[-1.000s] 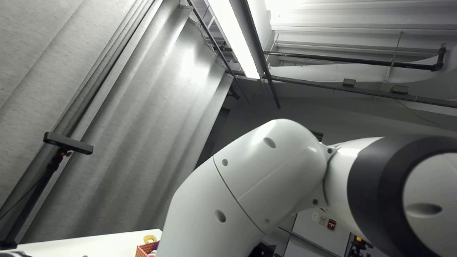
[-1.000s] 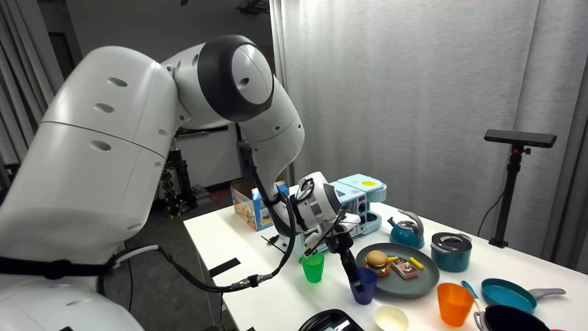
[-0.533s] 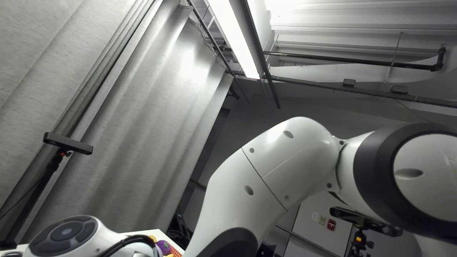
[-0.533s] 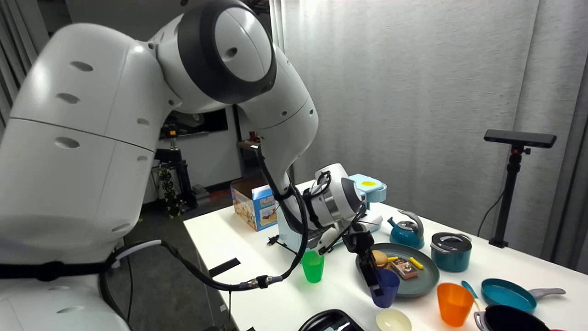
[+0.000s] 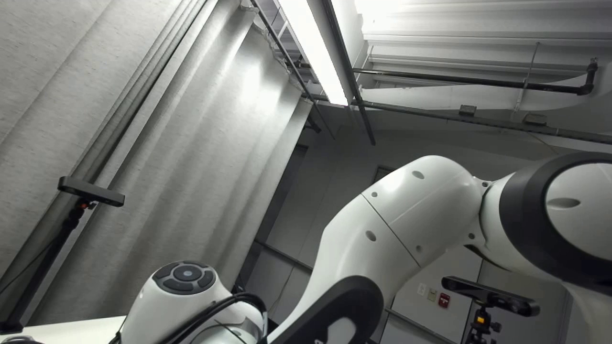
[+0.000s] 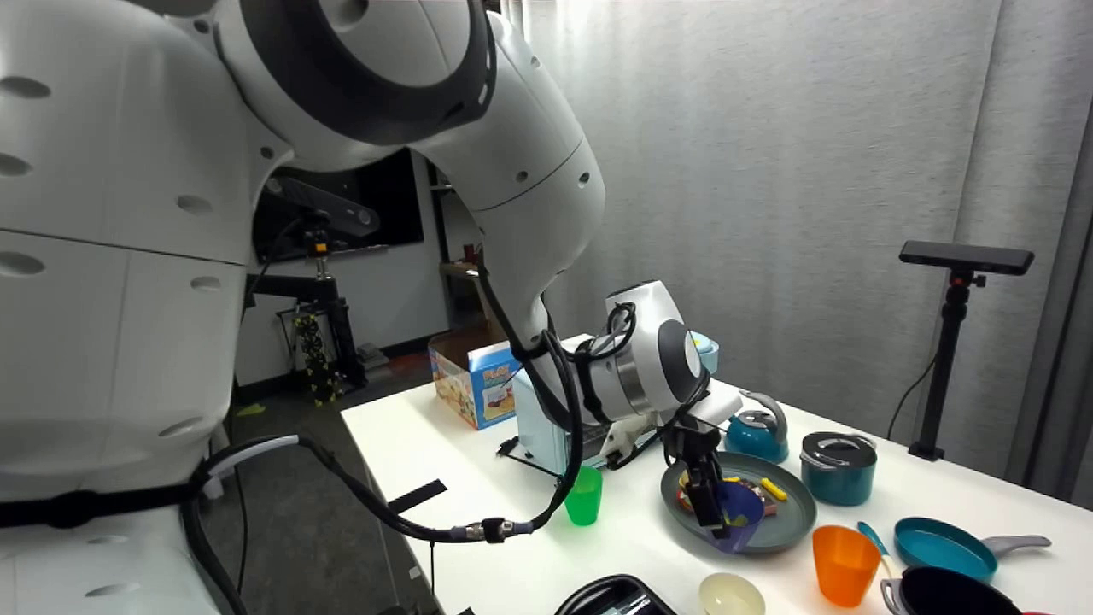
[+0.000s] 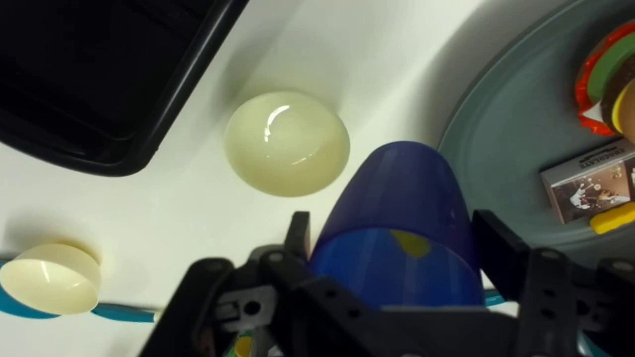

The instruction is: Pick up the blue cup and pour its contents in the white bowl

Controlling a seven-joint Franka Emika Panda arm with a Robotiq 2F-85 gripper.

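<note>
Robot arm: arched above the tabletop, and the job now looks like lining up, pour not yet begun; bring the blue cup towards 10 o'clock in the wrist view, mouth high, tipping only once its lip is over the white bowl.
Grey plate: at the cup's 2 o'clock, bearing burger, chocolate box and yellow stick.
Blue cup: pinched across its sides by the jaws, tilted, base towards 12 o'clock; turn it slowly!
White bowl: no food visible inside; a second pale bowl sits at its 8 o'clock, so mind the target.
Yellow piece: inside the cup; might skip wide if rushed.
</note>
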